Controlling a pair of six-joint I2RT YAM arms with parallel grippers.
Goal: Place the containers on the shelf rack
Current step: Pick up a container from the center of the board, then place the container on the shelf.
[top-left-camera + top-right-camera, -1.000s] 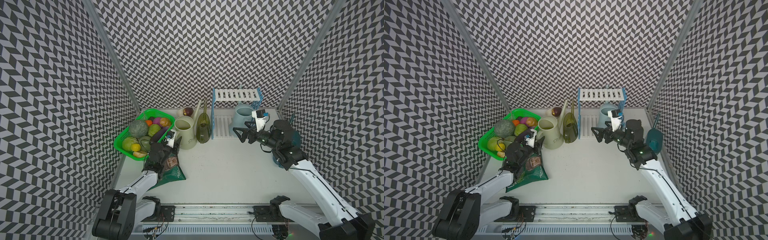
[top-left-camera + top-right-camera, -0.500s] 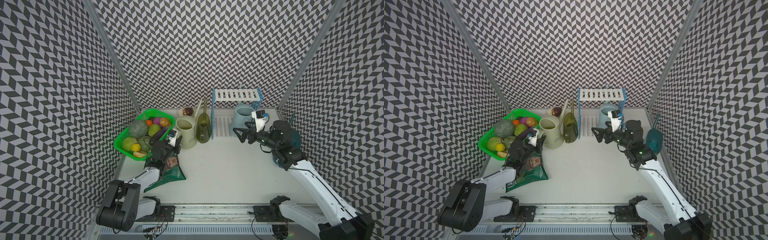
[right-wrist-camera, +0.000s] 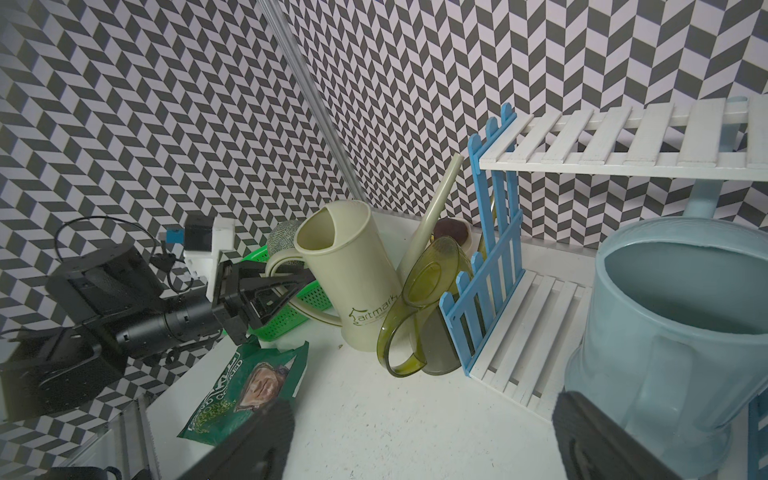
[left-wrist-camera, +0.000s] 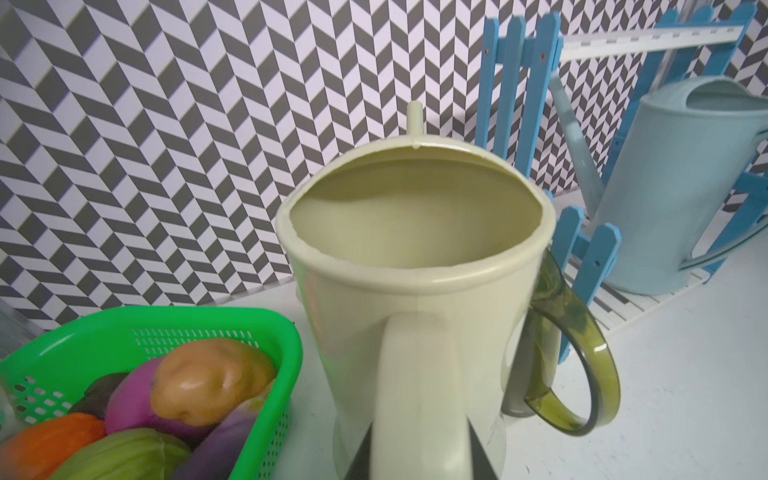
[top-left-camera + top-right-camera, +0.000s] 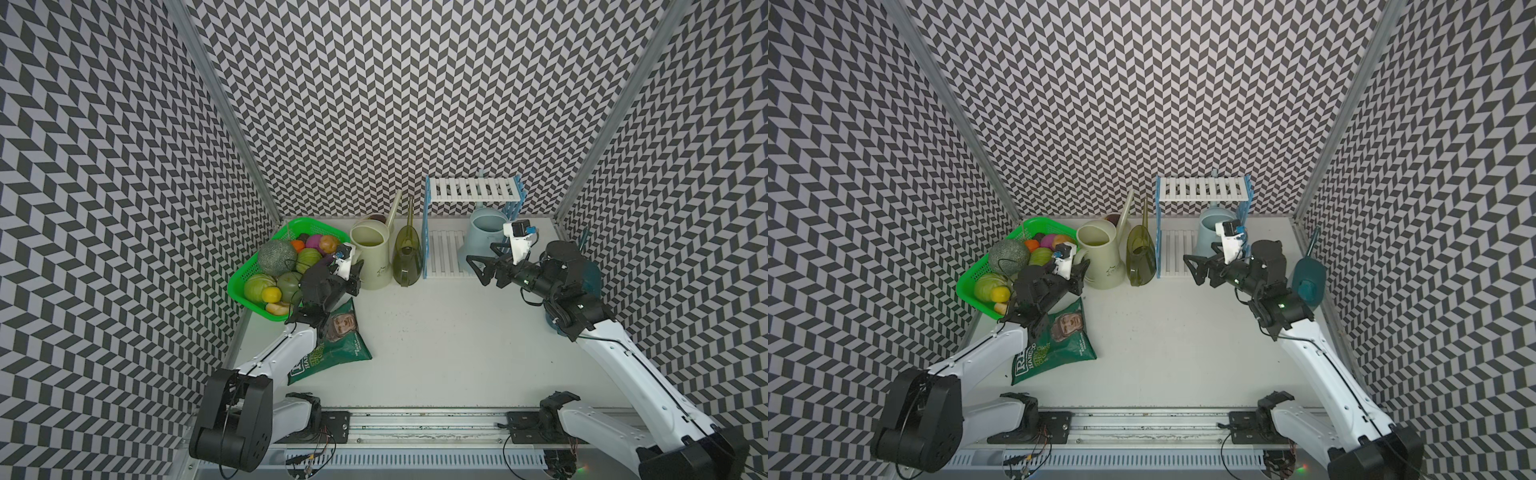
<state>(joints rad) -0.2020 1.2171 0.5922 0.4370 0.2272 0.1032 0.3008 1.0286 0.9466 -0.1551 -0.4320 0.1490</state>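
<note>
Left gripper (image 3: 303,279) pinches the cream plastic jug-shaped watering can (image 3: 349,282) by its handle; right gripper (image 5: 476,270), spread wide, hovers just beside the pale blue plastic watering can (image 5: 482,237).

Top views: high over the front of the white desk (image 5: 436,324), aimed down toward the chevron-patterned back wall (image 5: 374,104); same whole scene in both.
Left wrist: close behind the cream plastic jug-shaped watering can (image 4: 353,332), facing the back wall.
Right wrist: beside the pale blue plastic jug-shaped watering can (image 3: 665,374), looking across the desk; cream can shared with left wrist.
</note>
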